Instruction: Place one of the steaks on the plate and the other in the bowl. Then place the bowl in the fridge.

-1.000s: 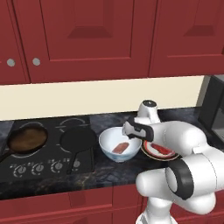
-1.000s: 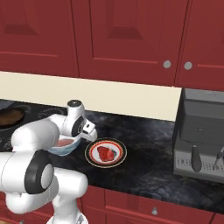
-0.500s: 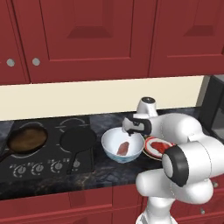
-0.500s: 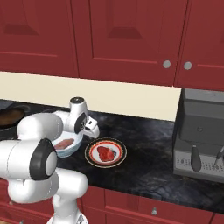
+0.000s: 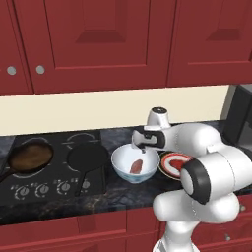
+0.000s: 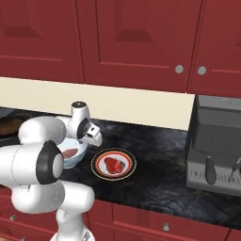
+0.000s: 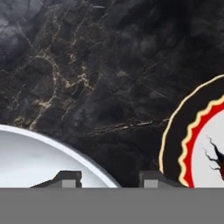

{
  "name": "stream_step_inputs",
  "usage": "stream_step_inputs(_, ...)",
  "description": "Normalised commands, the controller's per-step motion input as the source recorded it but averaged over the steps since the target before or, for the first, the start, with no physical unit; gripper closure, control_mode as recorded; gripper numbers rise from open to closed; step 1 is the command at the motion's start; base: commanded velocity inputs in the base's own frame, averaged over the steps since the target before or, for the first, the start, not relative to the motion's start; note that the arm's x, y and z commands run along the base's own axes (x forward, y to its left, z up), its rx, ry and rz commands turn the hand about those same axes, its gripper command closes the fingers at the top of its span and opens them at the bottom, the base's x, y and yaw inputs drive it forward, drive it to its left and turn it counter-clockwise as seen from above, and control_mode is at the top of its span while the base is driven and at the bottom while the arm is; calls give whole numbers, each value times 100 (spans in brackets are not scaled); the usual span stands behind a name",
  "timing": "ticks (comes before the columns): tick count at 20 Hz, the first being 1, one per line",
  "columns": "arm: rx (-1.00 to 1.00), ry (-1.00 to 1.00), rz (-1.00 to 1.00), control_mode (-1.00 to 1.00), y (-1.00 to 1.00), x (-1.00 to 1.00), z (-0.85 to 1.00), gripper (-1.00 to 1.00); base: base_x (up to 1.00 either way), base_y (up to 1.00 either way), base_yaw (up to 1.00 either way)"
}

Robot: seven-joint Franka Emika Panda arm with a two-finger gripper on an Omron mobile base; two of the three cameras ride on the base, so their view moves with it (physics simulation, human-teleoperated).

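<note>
The white bowl (image 5: pixel 123 158) (image 6: pixel 77 151) stands on the dark counter with one steak (image 5: pixel 136 166) (image 6: pixel 70 153) lying inside it. Just to its right, the red-rimmed plate (image 5: pixel 166 168) (image 6: pixel 100 165) carries the other steak (image 5: pixel 176 161) (image 6: pixel 114 164). My gripper (image 5: pixel 140 145) (image 6: pixel 92 136) (image 7: pixel 109 177) hangs over the bowl's right rim. In the hand view one fingertip (image 7: pixel 65 177) is over the bowl's (image 7: pixel 35 157) inside and the other is outside it, with gaps to the rim. The plate (image 7: pixel 188 131) lies to the right. The fridge is out of view.
Two dark frying pans (image 5: pixel 30 156) (image 5: pixel 87 156) sit on the stovetop left of the bowl. A grey coffee machine (image 6: pixel 216 146) stands at the counter's right end. Red cabinets (image 5: pixel 98 39) hang above, and bare counter (image 6: pixel 155 174) lies right of the plate.
The hand has shifted a little left and up, over the bowl's right rim, and the elbow has swung out. The bowl has shifted a little and the steak in it has turned; the plate and its steak have not moved.
</note>
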Motion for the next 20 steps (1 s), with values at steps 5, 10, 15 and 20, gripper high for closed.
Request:
stream_step_inputs(5, 2, 2, -6, -100, 4, -35, -7, 100, 0, 0, 0)
stream_step_inputs(10, 20, 0, -29, -100, -21, -47, 0, 100, 0, 0, 0)
stream_step_inputs(15, 25, 0, -34, -100, -32, -47, 1, 100, 0, 0, 0)
stream_step_inputs(20, 22, -2, -26, -100, -8, -48, 18, 100, 0, 0, 0)
